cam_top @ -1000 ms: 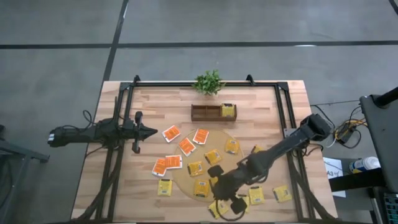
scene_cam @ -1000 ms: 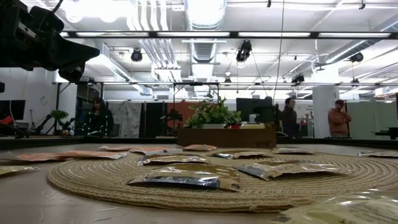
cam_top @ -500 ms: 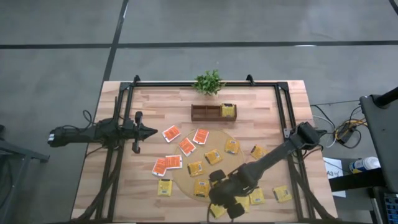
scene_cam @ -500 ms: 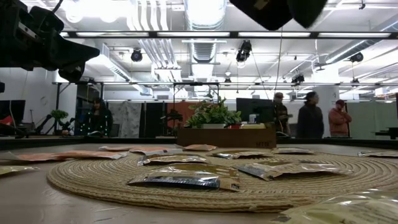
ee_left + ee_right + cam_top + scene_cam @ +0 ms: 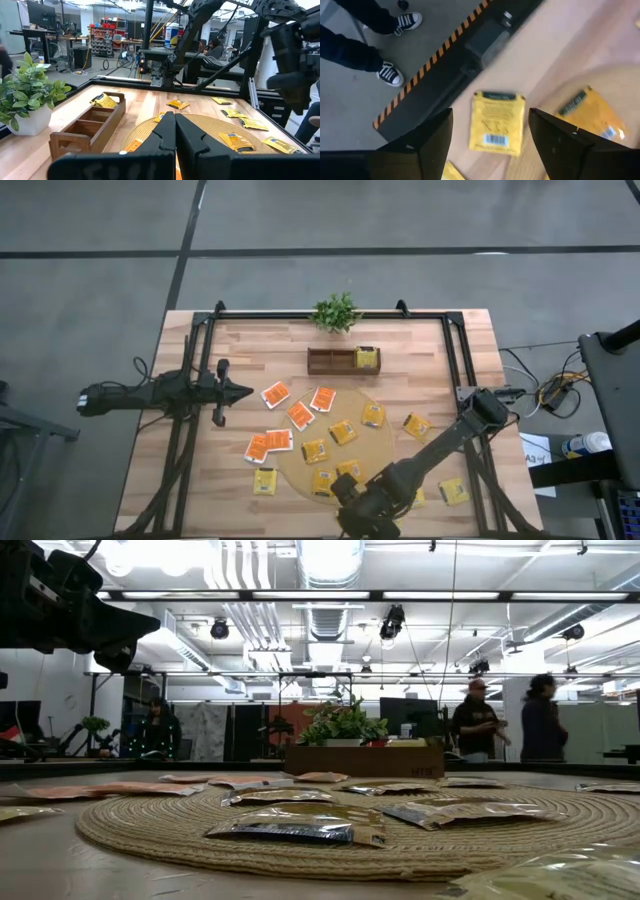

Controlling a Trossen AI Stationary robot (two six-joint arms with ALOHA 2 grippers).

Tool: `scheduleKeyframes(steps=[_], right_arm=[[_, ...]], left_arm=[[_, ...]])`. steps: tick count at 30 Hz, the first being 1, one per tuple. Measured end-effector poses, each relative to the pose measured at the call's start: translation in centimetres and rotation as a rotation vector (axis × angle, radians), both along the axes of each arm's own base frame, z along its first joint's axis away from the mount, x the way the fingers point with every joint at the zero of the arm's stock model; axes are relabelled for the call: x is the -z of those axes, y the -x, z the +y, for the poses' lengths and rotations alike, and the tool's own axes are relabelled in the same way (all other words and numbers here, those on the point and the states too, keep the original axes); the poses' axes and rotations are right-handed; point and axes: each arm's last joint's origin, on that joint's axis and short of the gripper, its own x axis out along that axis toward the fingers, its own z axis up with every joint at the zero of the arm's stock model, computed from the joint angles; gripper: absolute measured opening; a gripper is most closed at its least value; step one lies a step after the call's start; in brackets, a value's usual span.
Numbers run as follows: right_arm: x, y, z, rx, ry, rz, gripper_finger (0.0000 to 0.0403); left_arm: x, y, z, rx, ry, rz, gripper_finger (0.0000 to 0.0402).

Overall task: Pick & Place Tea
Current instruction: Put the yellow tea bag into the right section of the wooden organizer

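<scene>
Since a second ago, the right arm has swung further toward the table's six o'clock edge, and its right gripper (image 5: 365, 515) has spread its fingers wide, holding nothing. From the three o'clock side the arm reaches low and diagonal, its claw hanging over a yellow tea packet (image 5: 497, 127) lying flat by the round mat (image 5: 385, 442). Other tea packets (image 5: 300, 415) lie scattered on and around the mat. At nine o'clock the left gripper (image 5: 238, 391) waits, stretched level, fingers closed on nothing.
</scene>
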Motion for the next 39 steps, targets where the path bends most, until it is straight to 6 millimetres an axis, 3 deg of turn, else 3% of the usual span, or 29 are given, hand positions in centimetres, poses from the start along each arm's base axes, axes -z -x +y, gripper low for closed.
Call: scheduleKeyframes(steps=[7,21,39], right_arm=[[1.1,0.3,0.9,-0.081,0.032,-0.005,0.026],[4.0,-0.2,1.3,-0.083,0.077,0.058,0.0258],[6.9,-1.5,0.5,-0.034,0.132,0.098,0.0249]], left_arm=[[0.0,0.0,0.0,0.0,0.0,0.004,0.0],[0.0,0.0,0.0,0.0,0.0,0.004,0.0],[0.0,0.0,0.0,0.0,0.0,0.004,0.0]])
